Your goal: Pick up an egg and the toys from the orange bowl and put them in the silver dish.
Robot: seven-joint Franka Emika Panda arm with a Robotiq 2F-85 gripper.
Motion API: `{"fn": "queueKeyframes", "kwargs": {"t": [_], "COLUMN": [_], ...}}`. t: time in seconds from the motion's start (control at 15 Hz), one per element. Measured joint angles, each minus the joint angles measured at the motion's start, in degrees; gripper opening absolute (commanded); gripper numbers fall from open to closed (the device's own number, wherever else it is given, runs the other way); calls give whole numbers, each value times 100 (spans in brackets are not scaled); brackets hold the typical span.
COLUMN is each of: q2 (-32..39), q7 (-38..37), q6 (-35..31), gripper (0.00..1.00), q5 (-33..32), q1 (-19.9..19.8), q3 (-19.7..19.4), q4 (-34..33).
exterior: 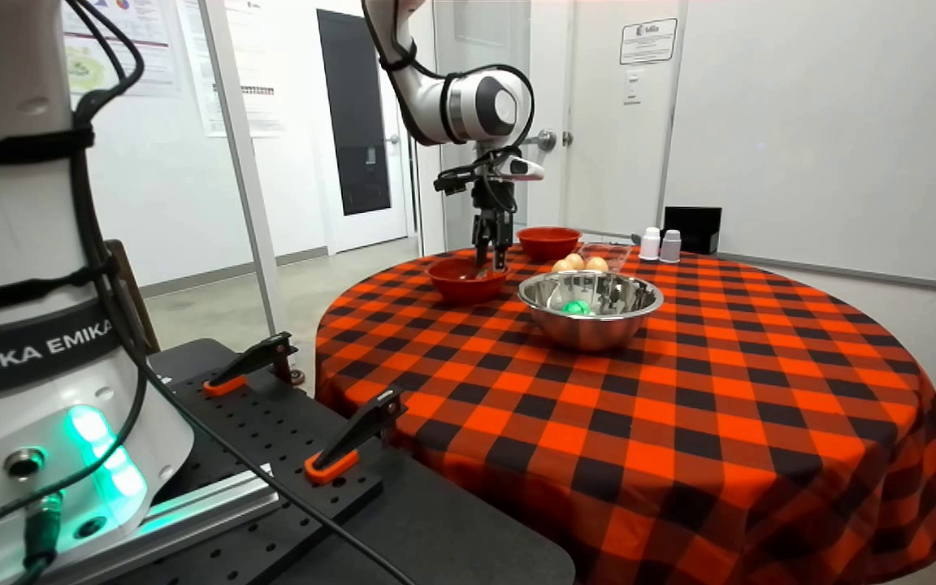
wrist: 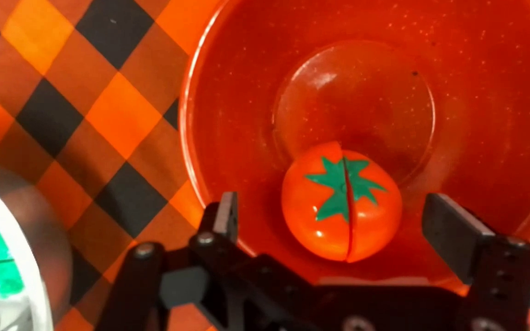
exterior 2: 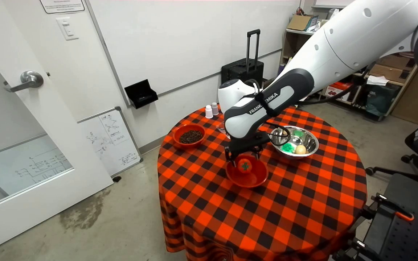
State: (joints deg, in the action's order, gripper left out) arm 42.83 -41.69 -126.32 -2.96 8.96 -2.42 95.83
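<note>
The orange bowl (exterior 2: 247,181) holds a toy tomato (wrist: 338,202), orange-red with a green leaf mark and a split down its middle. The bowl also shows in an exterior view (exterior: 466,294). My gripper (wrist: 331,214) is open, with one finger on each side of the tomato and visible gaps to it. In both exterior views the gripper (exterior: 491,262) points down into the bowl. The silver dish (exterior: 590,329) stands beside it and holds green toys (exterior 2: 288,147) and a pale egg (exterior 2: 300,149). The dish's rim shows at the wrist view's left edge (wrist: 30,280).
A second orange-red bowl (exterior 2: 189,145) with dark beans stands farther back. Several eggs (exterior: 596,264) and a clear plastic carton (exterior: 610,253) lie behind the silver dish. Two small pale cups (exterior: 651,245) stand near the table's far edge. A checkered cloth (exterior: 679,422) covers the round table.
</note>
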Motion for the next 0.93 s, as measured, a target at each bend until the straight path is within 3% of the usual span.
{"fn": "queueKeyframes", "kwargs": {"t": [0.13,0.27,0.33,0.6,0.93], "q2": [64,115,131,160,114], "q7": [0,3,4,11,53], "q6": [-20,-52,-63,-79,-152], "gripper": [97,72,71,42,38], "q5": [0,0,0,0,18], "q1": [4,13,19,48,75], "q3": [0,0,0,5,40], "q4": [-24,-38,-43,-60,-59]}}
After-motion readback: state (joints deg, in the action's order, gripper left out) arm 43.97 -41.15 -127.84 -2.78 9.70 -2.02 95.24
